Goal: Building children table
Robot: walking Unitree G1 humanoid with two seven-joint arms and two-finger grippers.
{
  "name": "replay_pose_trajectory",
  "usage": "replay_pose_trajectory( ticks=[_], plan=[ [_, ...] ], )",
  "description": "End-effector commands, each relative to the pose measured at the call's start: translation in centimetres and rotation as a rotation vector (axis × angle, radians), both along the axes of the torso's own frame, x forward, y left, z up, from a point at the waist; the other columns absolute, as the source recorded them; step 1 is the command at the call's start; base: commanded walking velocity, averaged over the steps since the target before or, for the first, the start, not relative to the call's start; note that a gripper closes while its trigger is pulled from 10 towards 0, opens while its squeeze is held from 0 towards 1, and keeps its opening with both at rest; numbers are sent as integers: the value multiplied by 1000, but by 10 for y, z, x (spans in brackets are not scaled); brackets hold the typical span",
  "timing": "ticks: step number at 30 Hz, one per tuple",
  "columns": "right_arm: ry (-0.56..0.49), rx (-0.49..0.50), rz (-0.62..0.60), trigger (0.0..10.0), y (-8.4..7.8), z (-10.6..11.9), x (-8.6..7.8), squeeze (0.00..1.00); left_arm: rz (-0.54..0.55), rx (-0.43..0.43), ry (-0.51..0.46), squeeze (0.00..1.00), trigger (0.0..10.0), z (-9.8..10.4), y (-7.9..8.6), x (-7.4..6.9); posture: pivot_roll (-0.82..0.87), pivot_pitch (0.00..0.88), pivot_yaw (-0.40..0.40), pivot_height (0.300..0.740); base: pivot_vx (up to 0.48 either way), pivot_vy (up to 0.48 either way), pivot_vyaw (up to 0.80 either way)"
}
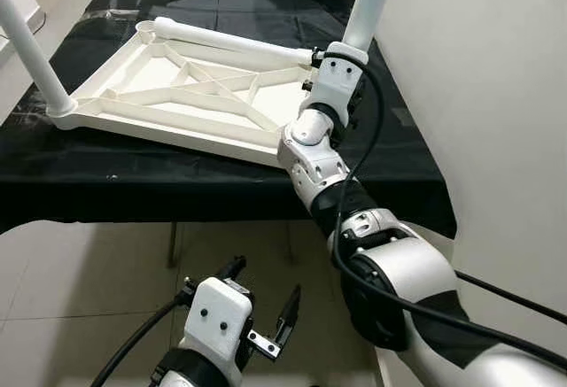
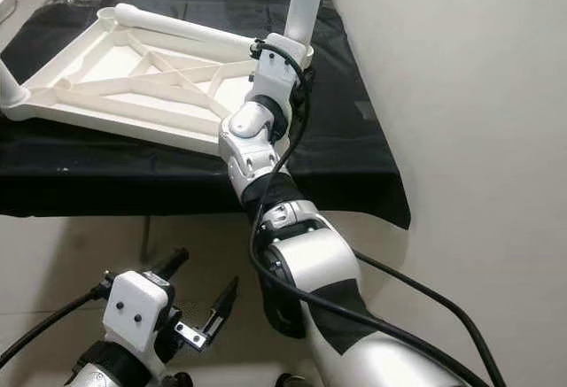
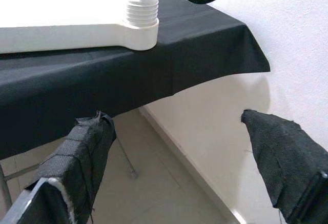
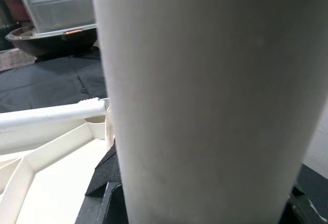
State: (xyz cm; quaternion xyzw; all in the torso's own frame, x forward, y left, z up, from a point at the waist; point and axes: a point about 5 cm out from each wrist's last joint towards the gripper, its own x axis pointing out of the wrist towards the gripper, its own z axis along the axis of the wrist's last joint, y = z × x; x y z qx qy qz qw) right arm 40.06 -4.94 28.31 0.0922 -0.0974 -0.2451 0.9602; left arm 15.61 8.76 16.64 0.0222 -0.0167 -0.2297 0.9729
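While the black cloth (image 1: 221, 183) covers the big table beneath, the white tabletop (image 1: 177, 95) lies on it upside down, its ribbed underside showing, with one leg (image 1: 31, 50) standing in the near left corner socket and a loose leg (image 1: 235, 42) lying flat along the far edge, its long axis running left to right. At the near right corner a third leg (image 1: 370, 2) stands upright, rising out of the picture, its threaded foot seated in the corner socket as the left wrist view shows. The right gripper (image 1: 335, 68) is partway up that leg, the arm reaching up over the table edge; the wrist view looks straight onto the leg's shaft, so it seems to clasp the leg, though the fingers themselves are hidden and I cannot tell their state. The coming turn, I judge, goes about that vertical axis. The left gripper (image 1: 266, 303) hangs low before the table, fingers (image 3: 84, 147) spread and empty, well apart from the work.
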Motion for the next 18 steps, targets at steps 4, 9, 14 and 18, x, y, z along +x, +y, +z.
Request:
replay_pose_trajectory(
  ticks=[4,9,14,18],
  plan=[
    [20,5,31,10000,-1,-8,1,0,0,10,20,0,10000,-5,1,-1,127,219,-50,740,0,0,0],
    [24,-11,50,10000,5,-12,0,0,-2,11,22,0,10000,-5,1,-1,127,222,-50,740,0,0,0],
    [14,-11,157,10000,16,-19,-2,0,-3,10,23,0,10000,-5,0,-1,127,223,-50,740,0,0,0],
    [12,-12,234,10000,23,-23,-3,0,-4,10,26,0,10000,-6,0,-1,126,222,-52,740,0,0,0]
  ],
)
